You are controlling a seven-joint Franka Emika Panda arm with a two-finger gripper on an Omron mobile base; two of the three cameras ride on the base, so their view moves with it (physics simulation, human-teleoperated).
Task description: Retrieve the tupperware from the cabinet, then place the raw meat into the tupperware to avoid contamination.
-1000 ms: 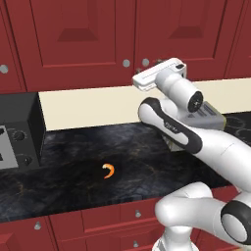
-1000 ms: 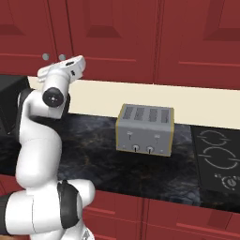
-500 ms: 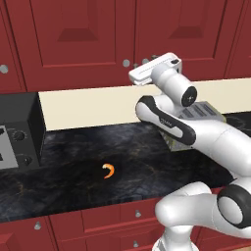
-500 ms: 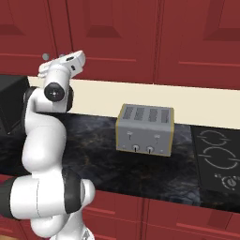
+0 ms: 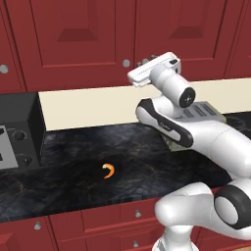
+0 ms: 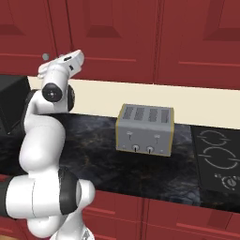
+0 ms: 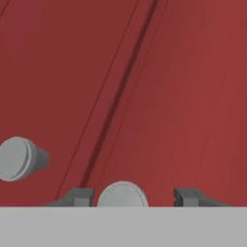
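Evidently the task stands at its opening step. The dark red upper wall cabinet with raised-panel doors point(image 5: 88, 34) is shut, so the tupperware, presumably behind those doors, is not yet retrieved. The raw meat, a tiny orange curled crescent point(image 5: 109, 171), lies bare on the black marbled stone counter point(image 5: 73, 162), well apart from everything else on it.

The white arm's two-finger gripper point(image 7: 135, 197) is raised to the door fronts. In the hand view its two small dark fingertips point(image 7: 79, 196) stand parted, nothing held, with a round silver knob point(image 7: 122, 195) between them and close to the left tip; a second round silver knob point(image 7: 19, 158) sits beside it, across the dark seam where two doors meet. By judgement, closing on the near knob and pulling the door open comes next; fetching the box, setting it down and loading the meat all remain.

Surface and room: the counter runs under a cream backsplash point(image 5: 88, 105). A big silver four-slot toaster with a brass-coloured rim point(image 6: 145, 129) stands near its back edge. A black appliance with dials point(image 5: 17, 132) occupies the left end, and a black cooktop with ring markings point(image 6: 218, 157) the right. Red low drawers with small silver knobs point(image 5: 98, 220) line the front below.
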